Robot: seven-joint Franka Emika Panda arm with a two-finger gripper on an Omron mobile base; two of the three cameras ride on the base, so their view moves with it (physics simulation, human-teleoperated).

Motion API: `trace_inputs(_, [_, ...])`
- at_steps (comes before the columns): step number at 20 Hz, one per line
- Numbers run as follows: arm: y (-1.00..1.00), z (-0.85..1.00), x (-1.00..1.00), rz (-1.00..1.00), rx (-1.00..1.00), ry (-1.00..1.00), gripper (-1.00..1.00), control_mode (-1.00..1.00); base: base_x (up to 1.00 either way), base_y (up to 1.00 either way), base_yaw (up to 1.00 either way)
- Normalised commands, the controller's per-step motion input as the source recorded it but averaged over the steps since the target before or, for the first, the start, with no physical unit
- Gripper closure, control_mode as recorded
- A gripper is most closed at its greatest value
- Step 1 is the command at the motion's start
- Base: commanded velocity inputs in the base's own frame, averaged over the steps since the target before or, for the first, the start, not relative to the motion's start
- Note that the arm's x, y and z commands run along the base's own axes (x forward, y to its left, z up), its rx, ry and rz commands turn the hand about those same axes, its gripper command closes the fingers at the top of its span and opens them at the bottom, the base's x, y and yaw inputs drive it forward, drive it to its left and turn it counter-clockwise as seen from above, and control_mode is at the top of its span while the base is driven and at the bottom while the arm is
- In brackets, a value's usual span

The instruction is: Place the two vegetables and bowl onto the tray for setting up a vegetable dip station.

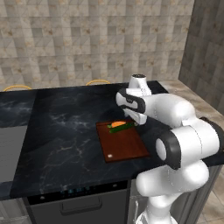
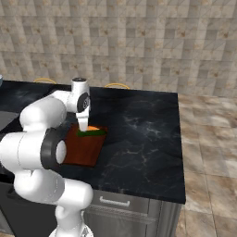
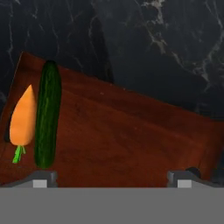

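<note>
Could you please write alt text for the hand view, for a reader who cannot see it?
A small orange carrot and a slim dark green cucumber lie side by side at one end of a reddish-brown wooden tray on a dark marble counter, with the open gripper above the tray.

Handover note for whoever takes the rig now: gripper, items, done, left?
Gripper: open, holding nothing, above the tray.
Carrot and cucumber: lying side by side at one end of the tray, on the dark counter.
Done: both vegetables are on the tray.
Left: the bowl, just visible at the far left edge of the right base view; set it on the free part of the tray.
</note>
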Motion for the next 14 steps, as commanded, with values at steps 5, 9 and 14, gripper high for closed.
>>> trace_inputs(5, [-0.24, 0.01, -0.91, 0.24, 0.0, -0.08, -1.0, -1.0, 0.0, 0.0, 0.0])
trace_inputs(9, [-0.12, 0.07, -0.71, 0.27, 0.0, -0.06, -1.0, -1.0, 0.0, 0.0, 0.0])
trace_inputs(14, [-0.02, 0.16, -0.61, 0.18, -0.01, -0.04, -1.0, -1.0, 0.0, 0.0, 0.0])
